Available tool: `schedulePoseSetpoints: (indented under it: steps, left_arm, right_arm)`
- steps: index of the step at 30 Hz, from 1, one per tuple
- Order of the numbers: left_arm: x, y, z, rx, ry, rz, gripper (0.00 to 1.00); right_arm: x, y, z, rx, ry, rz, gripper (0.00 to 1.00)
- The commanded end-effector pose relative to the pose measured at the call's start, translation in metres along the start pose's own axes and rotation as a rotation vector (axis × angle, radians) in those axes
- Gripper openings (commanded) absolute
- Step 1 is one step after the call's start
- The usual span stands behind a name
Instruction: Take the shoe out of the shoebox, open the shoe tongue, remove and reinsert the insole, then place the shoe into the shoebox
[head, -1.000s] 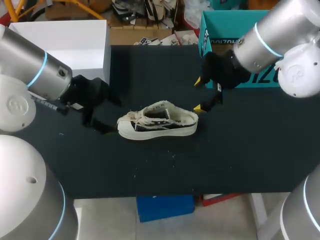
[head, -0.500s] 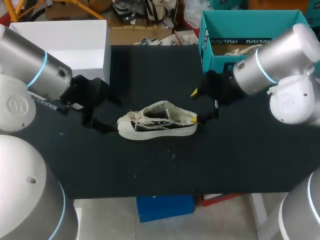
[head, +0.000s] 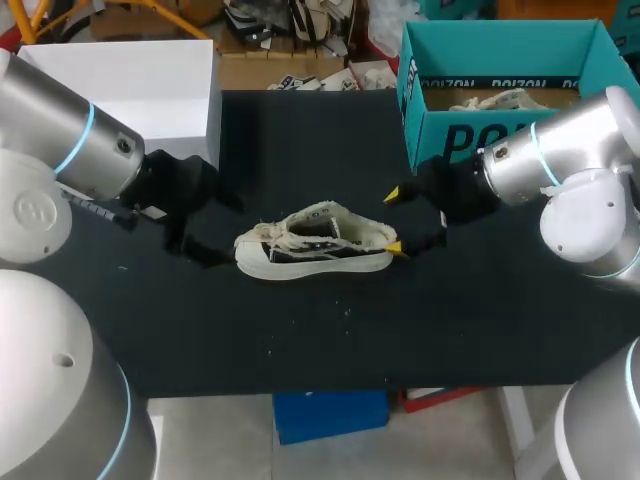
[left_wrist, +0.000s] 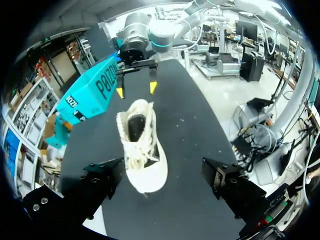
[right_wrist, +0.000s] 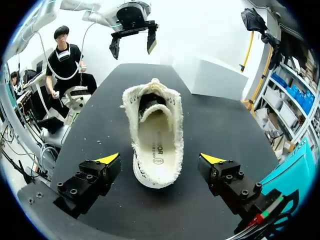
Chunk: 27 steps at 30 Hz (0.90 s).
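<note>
Showing a white shoe (head: 315, 243) standing upright on the black desk (head: 300, 330), out of the teal shoebox (head: 500, 150). Framing it: right hand (head: 395, 221) released at the heel, left hand (head: 222, 230) released beside the toe. Probably about to open the tongue; calls for steadying the heel first.
</note>
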<state>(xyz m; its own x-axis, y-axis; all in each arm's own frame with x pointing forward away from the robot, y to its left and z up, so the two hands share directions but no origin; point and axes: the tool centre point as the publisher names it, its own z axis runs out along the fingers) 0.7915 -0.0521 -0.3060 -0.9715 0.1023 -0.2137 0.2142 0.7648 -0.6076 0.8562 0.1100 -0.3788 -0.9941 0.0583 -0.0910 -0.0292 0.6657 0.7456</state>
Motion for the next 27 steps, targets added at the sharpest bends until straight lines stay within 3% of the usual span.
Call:
schedulePoseSetpoints:
  steps: [1,27]
  left_arm:
    - [0.001,0.001,0.001,0.000,-0.004,0.002,1.00]
    - [0.001,0.001,0.001,0.000,-0.004,0.002,1.00]
  right_arm:
    - [-0.008,-0.007,0.011,-0.040,0.017,0.001,1.00]
    - [0.004,-0.017,0.052,-0.106,0.047,0.057,1.00]
